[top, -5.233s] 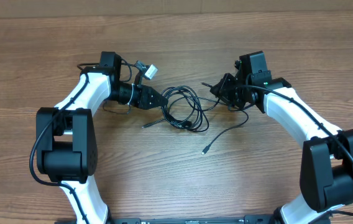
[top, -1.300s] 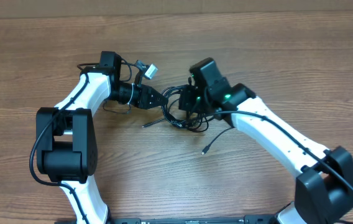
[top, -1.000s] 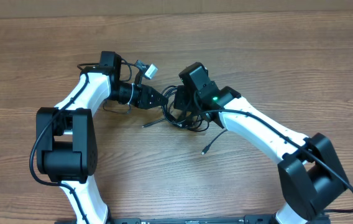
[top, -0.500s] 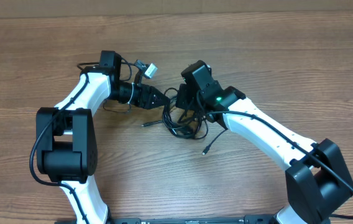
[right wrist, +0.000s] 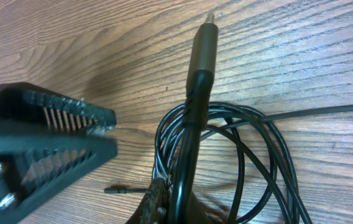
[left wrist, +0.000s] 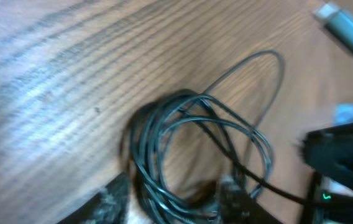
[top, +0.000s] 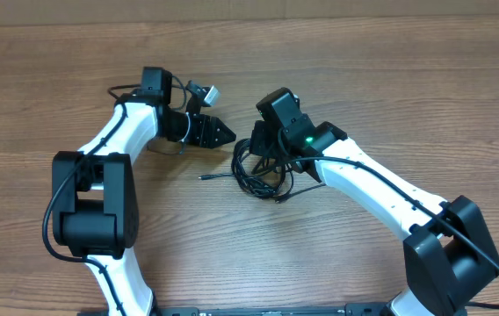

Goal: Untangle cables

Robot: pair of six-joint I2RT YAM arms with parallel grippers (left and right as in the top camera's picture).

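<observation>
Overhead: thin black cables (top: 263,175) lie in 1 tangled bunch mid-bench on the brown wood-grain bench (top: 390,70). The black 2-finger left gripper (top: 223,132) has let go and is just left of the cables. It is now apart from the cables, where half a second ago it was at the strands. The black right gripper (top: 263,147) sits right over the cables, touching them. 2 loose ends trail out. The bunch looks tighter than before, so probably nothing is freed yet and the left arm needs a fresh grasp.

Left wrist: blurred. The fingers (left wrist: 105,202) are spread with nothing between them, and the cables (left wrist: 189,143) are just ahead.

Right wrist: the right gripper (right wrist: 111,130) is pressed together at the cables (right wrist: 238,143). Cannot tell if a strand is caught. A long black silvery-tipped plug (right wrist: 196,81) crosses the loops.
</observation>
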